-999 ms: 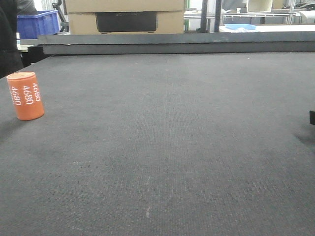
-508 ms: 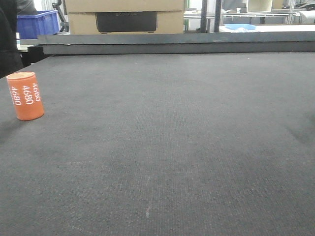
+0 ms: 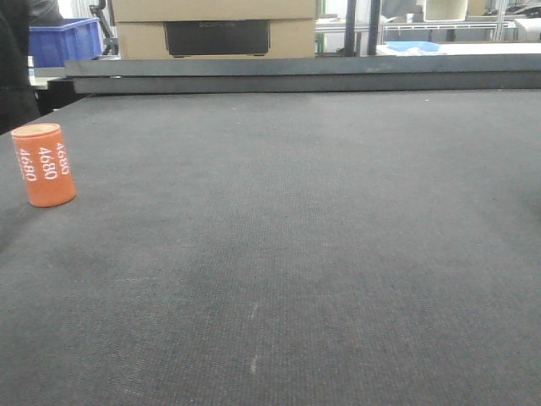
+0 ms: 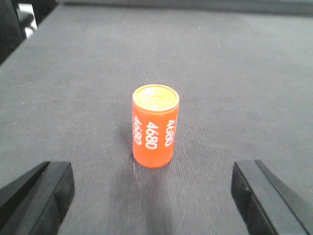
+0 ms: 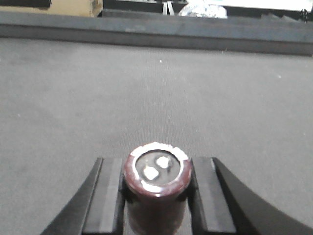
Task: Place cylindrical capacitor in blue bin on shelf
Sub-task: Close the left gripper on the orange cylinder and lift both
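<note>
My right gripper is shut on the cylindrical capacitor, a dark maroon cylinder with a silver rim and two pale terminals on its end face, held above the dark mat. An orange cylinder marked "4680" stands upright on the mat at the far left. My left gripper is open, its black fingers wide apart and short of that orange cylinder, touching nothing. A blue bin shows in the far left background; I cannot tell what it rests on. Neither gripper appears in the front view.
A dark grey mat covers the table, ending in a raised grey rail at the back. Behind it sit a cardboard box and metal racking with something blue.
A small dark part that showed at the right edge of the front view two seconds ago has gone out of frame. The orange cylinder has not moved.
</note>
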You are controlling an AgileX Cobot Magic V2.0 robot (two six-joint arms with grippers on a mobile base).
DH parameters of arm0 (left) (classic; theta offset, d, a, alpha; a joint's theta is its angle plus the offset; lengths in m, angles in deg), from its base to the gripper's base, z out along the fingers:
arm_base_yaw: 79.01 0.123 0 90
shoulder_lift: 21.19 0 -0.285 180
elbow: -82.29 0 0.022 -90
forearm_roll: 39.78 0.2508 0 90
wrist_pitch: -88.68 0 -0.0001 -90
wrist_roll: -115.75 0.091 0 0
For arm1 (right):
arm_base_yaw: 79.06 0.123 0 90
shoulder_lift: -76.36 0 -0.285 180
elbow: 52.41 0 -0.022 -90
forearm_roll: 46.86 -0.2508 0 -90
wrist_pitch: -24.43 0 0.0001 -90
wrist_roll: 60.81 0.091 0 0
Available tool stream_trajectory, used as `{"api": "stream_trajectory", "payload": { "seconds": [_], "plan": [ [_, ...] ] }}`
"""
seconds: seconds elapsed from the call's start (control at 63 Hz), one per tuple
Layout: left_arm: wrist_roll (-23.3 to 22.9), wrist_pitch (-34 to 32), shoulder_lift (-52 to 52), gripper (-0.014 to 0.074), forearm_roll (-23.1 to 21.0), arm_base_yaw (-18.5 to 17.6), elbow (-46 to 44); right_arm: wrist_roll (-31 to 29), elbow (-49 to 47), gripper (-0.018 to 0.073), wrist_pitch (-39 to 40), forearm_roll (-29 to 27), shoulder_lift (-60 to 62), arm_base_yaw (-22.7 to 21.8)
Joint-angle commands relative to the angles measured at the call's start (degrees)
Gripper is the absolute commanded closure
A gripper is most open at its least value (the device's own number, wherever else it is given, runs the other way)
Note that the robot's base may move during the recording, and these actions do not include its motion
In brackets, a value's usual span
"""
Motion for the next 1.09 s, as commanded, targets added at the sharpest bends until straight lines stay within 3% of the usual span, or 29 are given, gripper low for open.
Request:
{"api": "stream_trajectory", "payload": {
  "seconds": [0.0, 0.476, 0.936, 1.015, 1.079],
  "plan": [
    [-0.15, -2.45, -5.07, 0.0047, -0.26, -0.34, -3.48, -0.15, -0.43, 0.0727, 0.27, -0.10, 0.54, -0.08],
    [-0.15, -11.47, -28.58, 0.0047, -0.26, -0.34, -17.11, -0.15, -0.43, 0.0727, 0.19, -0.10, 0.54, -0.08],
    [-0.15, -13.30, -37.34, 0.0050, -3.88, -0.34, -23.20, -0.15, -0.43, 0.0727, 0.19, -0.10, 0.54, -0.08],
    [-0.15, -13.30, -37.34, 0.0087, -3.88, -0.34, -23.33, -0.15, -0.43, 0.0727, 0.19, -0.10, 0.54, -0.08],
    [-0.15, -13.30, -37.34, 0.0187, -3.92, -0.34, -23.33, -0.15, -0.43, 0.0727, 0.19, -0.10, 0.54, -0.08]
  ]
}}
